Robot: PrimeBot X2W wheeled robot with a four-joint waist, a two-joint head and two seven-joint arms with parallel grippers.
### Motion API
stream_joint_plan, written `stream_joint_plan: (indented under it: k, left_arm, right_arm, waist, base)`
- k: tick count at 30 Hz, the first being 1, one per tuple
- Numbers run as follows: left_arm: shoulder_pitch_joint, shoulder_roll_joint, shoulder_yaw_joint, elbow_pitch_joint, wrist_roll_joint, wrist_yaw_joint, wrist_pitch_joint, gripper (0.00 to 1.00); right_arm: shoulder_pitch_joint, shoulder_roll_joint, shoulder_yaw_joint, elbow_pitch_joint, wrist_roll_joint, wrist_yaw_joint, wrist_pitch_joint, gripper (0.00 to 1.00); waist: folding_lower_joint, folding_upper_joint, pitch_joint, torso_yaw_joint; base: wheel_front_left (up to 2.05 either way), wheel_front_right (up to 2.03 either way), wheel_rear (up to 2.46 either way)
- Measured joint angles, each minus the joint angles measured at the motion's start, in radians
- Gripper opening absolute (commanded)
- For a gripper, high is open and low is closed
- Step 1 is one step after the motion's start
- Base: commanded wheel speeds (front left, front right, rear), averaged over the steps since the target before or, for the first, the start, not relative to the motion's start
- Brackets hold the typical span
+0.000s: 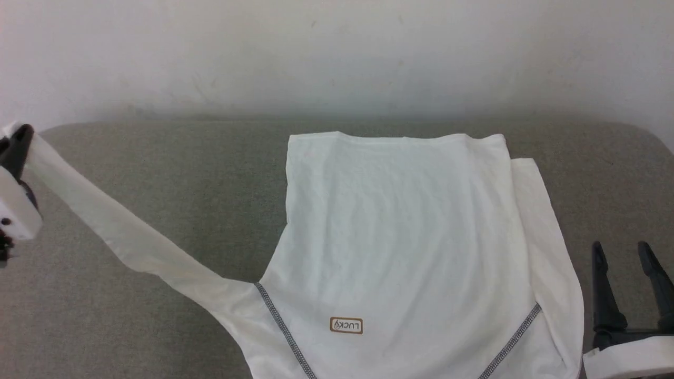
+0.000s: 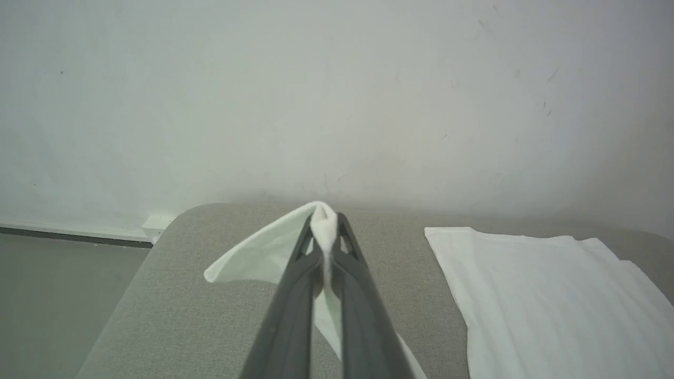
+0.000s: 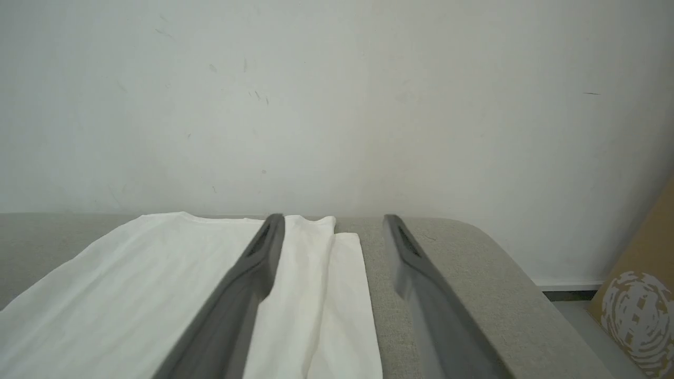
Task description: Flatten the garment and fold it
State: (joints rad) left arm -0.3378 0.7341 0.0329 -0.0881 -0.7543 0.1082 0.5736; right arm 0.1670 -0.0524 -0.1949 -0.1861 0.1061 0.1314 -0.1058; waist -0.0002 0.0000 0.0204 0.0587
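The white garment (image 1: 400, 231) lies spread on the grey table (image 1: 174, 173), body flat, with dark dashed seams and a small brown label near the front. Its left sleeve (image 1: 121, 231) stretches out long toward the far left, lifted off the table. My left gripper (image 1: 18, 145) is shut on that sleeve's end; in the left wrist view the white cuff (image 2: 322, 226) is pinched between the dark fingertips, with my left gripper (image 2: 324, 231) above the table. The right sleeve lies folded along the body's right side (image 1: 547, 237). My right gripper (image 1: 621, 252) stands open beside it, nothing between its fingers (image 3: 263, 252).
A pale wall (image 1: 337, 52) rises right behind the table's far edge. The table's rounded corners show in both wrist views, with floor (image 2: 52, 295) beyond the left one. A brown cardboard box (image 3: 642, 295) stands on the floor past the right corner.
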Motion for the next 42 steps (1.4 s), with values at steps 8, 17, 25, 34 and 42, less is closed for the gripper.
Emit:
stream_joint_plan:
  k: [8,17,25,34,42]
  left_arm:
    - [-0.041,-0.084,-0.142,-0.169,0.028,0.007,0.017,0.0]
    - [-0.174,-0.328,-0.443,-0.242,0.093,-0.012,0.022,0.0]
    - [-0.2,-0.532,-0.69,-0.113,0.182,-0.048,-0.066,0.0]
    - [-0.136,-0.66,-0.98,0.156,0.283,-0.114,-0.187,0.0]
    - [-0.12,-0.678,-1.143,0.389,0.321,-0.161,-0.232,0.0]
  right_arm:
    - [0.01,0.0,-0.023,-0.023,0.0,0.0,0.009,1.0]
    - [0.008,0.0,-0.072,-0.058,-0.001,0.0,0.017,1.0]
    - [0.002,0.0,-0.122,-0.091,-0.001,0.0,0.026,1.0]
    - [0.0,0.0,-0.124,-0.098,0.009,0.0,0.033,1.0]
    - [-0.02,0.0,-0.09,-0.077,0.018,0.0,0.022,1.0]
  waist:
    - [0.0,0.0,-0.034,0.004]
    - [0.0003,0.0,0.009,-0.006]
    - [0.0003,0.0,0.046,-0.026]
    - [0.0002,0.0,0.081,-0.06]
    - [0.0002,0.0,0.112,-0.1]
  base:
    - [0.0,0.0,0.0]
    - [0.0,0.0,0.0]
    - [0.0,0.0,0.0]
    - [0.0,0.0,0.0]
    - [0.0,0.0,0.0]
